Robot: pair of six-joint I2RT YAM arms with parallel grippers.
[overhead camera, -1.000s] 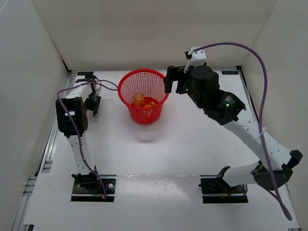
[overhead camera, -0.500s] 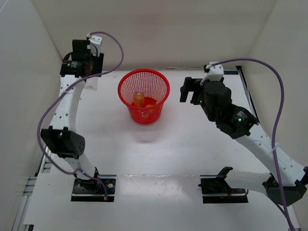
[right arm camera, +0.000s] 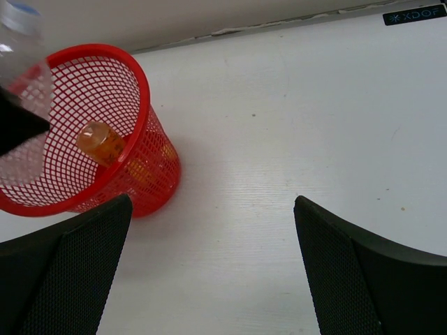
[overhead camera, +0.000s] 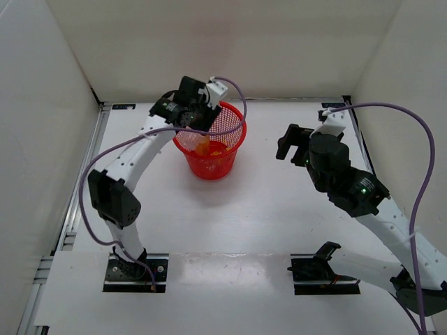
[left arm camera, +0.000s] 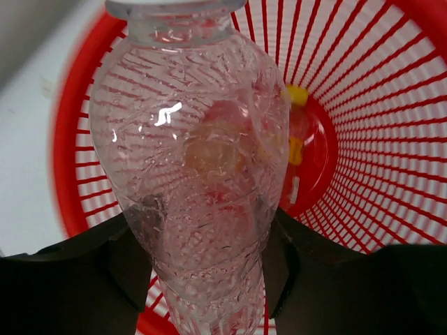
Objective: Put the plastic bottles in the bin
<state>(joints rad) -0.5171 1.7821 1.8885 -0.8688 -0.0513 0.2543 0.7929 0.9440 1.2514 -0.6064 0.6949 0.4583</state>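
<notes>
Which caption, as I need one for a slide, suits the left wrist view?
Left fingers grip the clear bottle over the red bin holding the orange bottle.

The bin [overhead camera: 209,167] is showing red all over, its wall an open mesh of thin ribs. The clear bottle [left arm camera: 195,160] is showing colourless and dimpled, with the red mesh showing through it. The shorter bottle [right arm camera: 99,141] is showing orange-yellow. The bench [overhead camera: 265,202] is showing plain white. The left pincer [left arm camera: 202,279] and right pincer [right arm camera: 213,230] are showing black. A purple cable [overhead camera: 431,153] is trailing along the white right arm [overhead camera: 391,223].
</notes>
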